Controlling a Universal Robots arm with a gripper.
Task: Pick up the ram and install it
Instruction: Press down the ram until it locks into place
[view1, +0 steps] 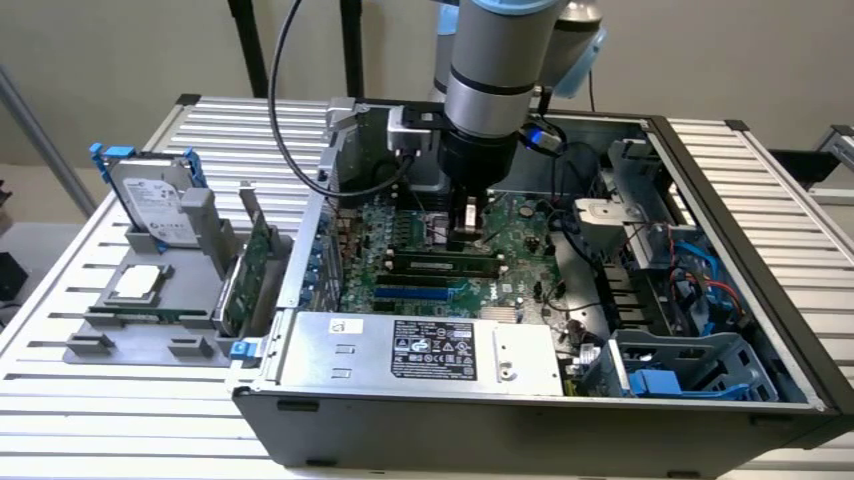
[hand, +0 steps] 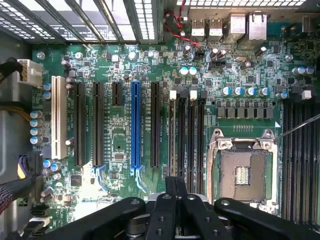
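the arm reaches down from the upper middle of the exterior view into the open computer case (view1: 534, 400), and its tool (view1: 466, 232) hangs low over the motherboard (view1: 427, 260), right at the memory slots in the middle of the frame. in the wrist view the tool (hand: 175, 192) sits at the bottom centre, its dark fingers (hand: 170, 187) drawn close together with nothing between them, in line with the empty slots (hand: 186, 135) running up the board beside the bare cpu socket (hand: 242, 170). the tool is closed and holds no ram. in the exterior view one stick (view1: 430, 264) already lies seated in a slot just below the tool, in the centre of the frame. at the left of that frame, on the slatted bench (view1: 80, 250), a grey holder (view1: 147, 330) keeps the spare parts upright and within reach: a silver hard drive (view1: 150, 195) with blue rails at upper left and a green expansion card (view1: 240, 275) standing beside the case wall. the power supply (view1: 427, 350) lies across the lower middle, clear of the slots.
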